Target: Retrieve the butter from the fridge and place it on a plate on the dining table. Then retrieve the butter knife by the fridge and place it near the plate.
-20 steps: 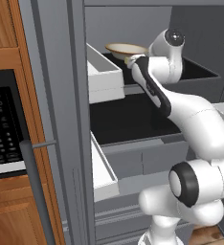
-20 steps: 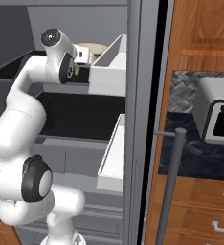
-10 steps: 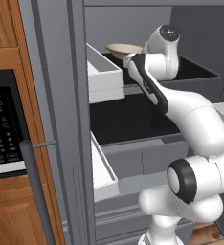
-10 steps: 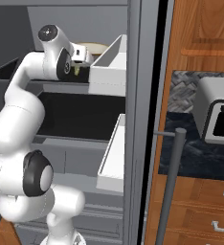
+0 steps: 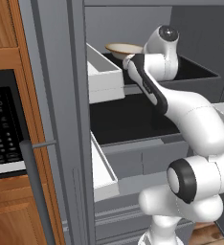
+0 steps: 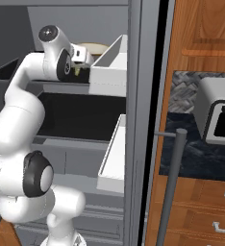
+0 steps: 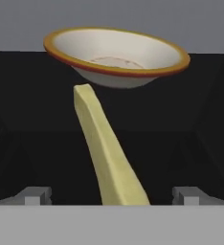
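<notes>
The fridge [image 5: 56, 95] stands with its door open, and my arm reaches onto its top shelf. There the butter [image 7: 106, 148], a pale yellow-green stick, lies on the dark shelf and runs away from the hand toward a shallow beige bowl [image 7: 116, 55]. My gripper [image 7: 113, 197] is open, one fingertip at each side of the butter's near end and well apart from it. In the right base view the gripper [image 6: 83, 62] sits just above a glimpse of the butter [image 6: 79, 70], beside the bowl [image 6: 93, 46]. The plate, the dining table and the butter knife are out of view.
White door bins [image 5: 104, 76] [image 6: 109, 67] flank the shelf closely. A dark lower shelf [image 5: 128, 119] lies under the arm. A black microwave [image 5: 1, 124] is set in wooden cabinets to the left. A white appliance [image 6: 220, 115] sits on the counter to the right, behind a bar handle [image 6: 174, 182].
The wrist has crept slightly up and further in over the top shelf. The jaws have stayed open, and the butter and bowl have not moved.
</notes>
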You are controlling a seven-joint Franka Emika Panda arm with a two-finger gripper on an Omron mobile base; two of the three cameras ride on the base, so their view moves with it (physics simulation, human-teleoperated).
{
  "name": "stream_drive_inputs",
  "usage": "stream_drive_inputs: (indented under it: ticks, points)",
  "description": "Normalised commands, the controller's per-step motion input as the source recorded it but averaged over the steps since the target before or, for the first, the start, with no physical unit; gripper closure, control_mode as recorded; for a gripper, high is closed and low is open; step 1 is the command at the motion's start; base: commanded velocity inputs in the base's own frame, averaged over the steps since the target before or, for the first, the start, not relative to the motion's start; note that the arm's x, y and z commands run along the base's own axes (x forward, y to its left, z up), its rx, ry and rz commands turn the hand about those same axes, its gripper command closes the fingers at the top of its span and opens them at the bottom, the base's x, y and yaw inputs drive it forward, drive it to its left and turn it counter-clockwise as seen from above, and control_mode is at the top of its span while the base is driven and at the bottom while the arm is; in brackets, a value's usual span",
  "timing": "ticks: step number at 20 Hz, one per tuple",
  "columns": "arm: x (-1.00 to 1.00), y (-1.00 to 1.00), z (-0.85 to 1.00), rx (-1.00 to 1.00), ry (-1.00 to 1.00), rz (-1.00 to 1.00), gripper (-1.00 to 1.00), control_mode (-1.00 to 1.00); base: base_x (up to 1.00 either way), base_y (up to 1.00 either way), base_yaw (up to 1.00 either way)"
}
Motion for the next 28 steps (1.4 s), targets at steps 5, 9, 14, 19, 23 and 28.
stream_drive_inputs:
  ticks: [5, 9, 14, 19, 23, 28]
  points:
    - [0.0, 0.0, -0.21, 0.0, 0.0, 0.0, -1.0, -1.0, 0.0, 0.0, 0.0]
    - [0.05, 0.0, -0.07, 0.0, 0.0, 0.02, -1.0, -1.0, 0.0, 0.0, 0.0]
    - [0.07, 0.0, 0.0, 0.0, 0.0, 0.05, -1.0, -1.0, 0.0, 0.0, 0.0]
    - [0.01, 0.0, 0.0, 0.0, 0.0, 0.03, 1.0, -1.0, 0.0, 0.0, 0.0]
    - [0.0, 0.0, 0.0, 0.0, 0.02, 0.01, 1.0, -1.0, 0.0, 0.0, 0.0]
    - [0.0, 0.0, -0.02, 0.0, 0.07, 0.0, 1.0, -1.0, 0.0, 0.0, 0.0]
